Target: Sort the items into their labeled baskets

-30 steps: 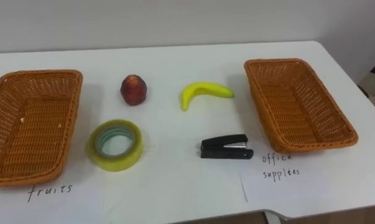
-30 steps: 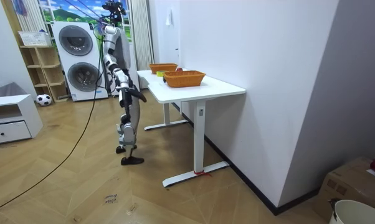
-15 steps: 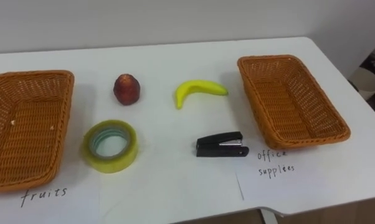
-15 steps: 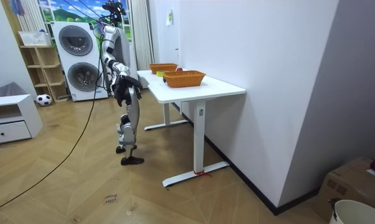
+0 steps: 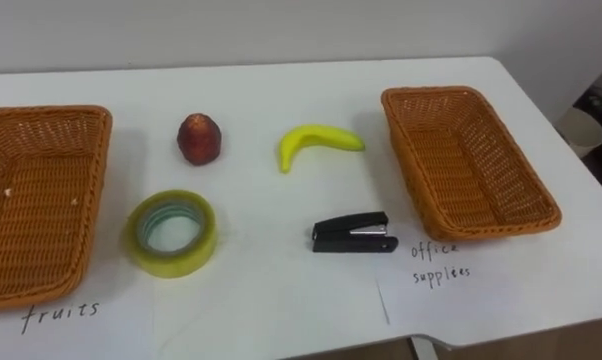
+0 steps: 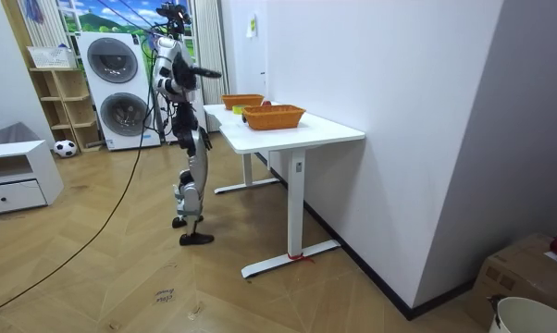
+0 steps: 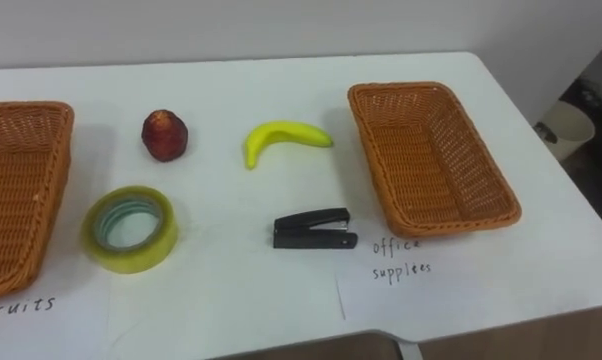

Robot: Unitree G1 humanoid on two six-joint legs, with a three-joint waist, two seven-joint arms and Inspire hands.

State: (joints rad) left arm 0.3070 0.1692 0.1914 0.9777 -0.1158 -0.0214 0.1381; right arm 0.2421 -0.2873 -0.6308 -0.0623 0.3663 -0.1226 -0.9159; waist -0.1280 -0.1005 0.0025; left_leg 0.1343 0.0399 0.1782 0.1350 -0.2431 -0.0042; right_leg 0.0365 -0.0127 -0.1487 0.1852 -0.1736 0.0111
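1. Table (image 5: 281,85): white, set against a white wall. The robot stands at its long edge, at the room view's left, facing it.
2. Left wicker basket (image 5: 41,200): at the robot's left end of the table, with nothing inside. A handwritten label (image 5: 61,312) lies on the table in front of it.
3. Right wicker basket (image 5: 466,160): at the robot's right end, with nothing inside. A paper sheet (image 5: 446,290) with handwriting lies in front of its near corner.
4. Red fruit (image 5: 199,138): round, on the bare table between the baskets, in the far row, nearer the left basket.
5. Banana (image 5: 316,143): yellow, lying flat to the right of the red fruit and well apart from it.
6. Tape roll (image 5: 171,233): yellowish, lying flat in the near row, in front of the red fruit and just beside the left basket.
7. Stapler (image 5: 353,232): black, closed, in the near row in front of the banana, near the right basket's corner.
8. Hand (image 6: 212,73): held out at shoulder height toward the table. It is the right hand, and it is open.
9. Washing machines (image 6: 119,88): stacked behind the robot.
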